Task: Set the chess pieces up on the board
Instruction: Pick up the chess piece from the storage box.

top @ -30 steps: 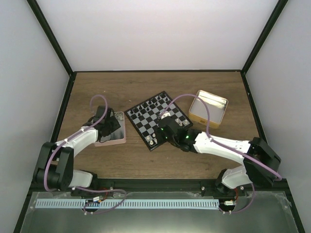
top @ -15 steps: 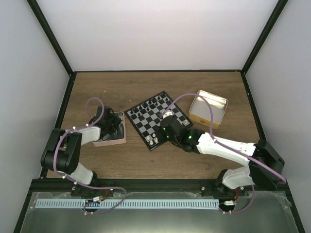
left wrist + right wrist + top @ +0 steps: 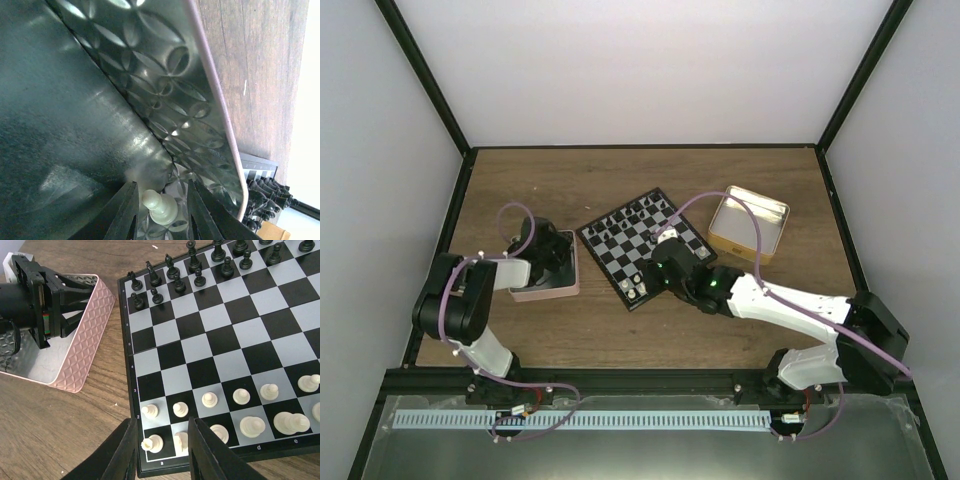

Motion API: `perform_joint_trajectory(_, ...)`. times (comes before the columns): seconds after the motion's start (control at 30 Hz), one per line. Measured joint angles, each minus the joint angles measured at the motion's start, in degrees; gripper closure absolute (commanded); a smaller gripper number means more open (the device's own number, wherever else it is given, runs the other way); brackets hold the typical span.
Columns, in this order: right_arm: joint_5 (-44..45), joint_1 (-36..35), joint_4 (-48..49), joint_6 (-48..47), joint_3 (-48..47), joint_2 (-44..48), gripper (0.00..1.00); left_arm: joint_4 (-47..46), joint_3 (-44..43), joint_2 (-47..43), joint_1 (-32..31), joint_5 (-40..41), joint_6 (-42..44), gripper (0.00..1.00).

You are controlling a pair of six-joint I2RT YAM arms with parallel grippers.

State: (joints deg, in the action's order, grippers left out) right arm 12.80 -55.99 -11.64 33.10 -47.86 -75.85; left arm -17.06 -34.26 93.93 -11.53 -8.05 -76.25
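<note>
The board [image 3: 638, 248] lies angled at mid-table, with black pieces [image 3: 175, 275] along its far side. Cream-white chess pieces [image 3: 210, 400] stand in two rows at its near side. My right gripper [image 3: 162, 422] hovers open above the board's near-left corner, and a white rook [image 3: 152, 443] and the piece beside it show between its fingers. My left gripper [image 3: 162, 187] is down inside the pink tin [image 3: 220, 115], its jaws on either side of a cream pawn [image 3: 160, 207]. The pawn stands on the tin floor close to the left finger, with a gap to the right one.
The pink tin [image 3: 548, 275] sits left of the board, its wall [image 3: 85, 340] close to the board's edge. A gold tin [image 3: 748, 222] stands to the board's right. Bare wooden table [image 3: 620, 340] lies in front.
My left arm has folded back and its gripper has sunk into the pink tin, jaws narrowing round the pawn. The right gripper has barely shifted over the board's corner.
</note>
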Motion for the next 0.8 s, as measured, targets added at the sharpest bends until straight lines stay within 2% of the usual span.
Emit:
perform_joint_trajectory(0.5,1.0,0.0,-0.4,0.0,0.0,0.6,0.71,-7.0,1.5,2.6,0.0,0.3,-4.5,0.79)
perform_joint_trajectory(0.8,1.8,0.0,-1.2,0.0,0.0,1.9,0.71,-10.8,2.0,4.5,0.0,0.5,-6.4,0.96)
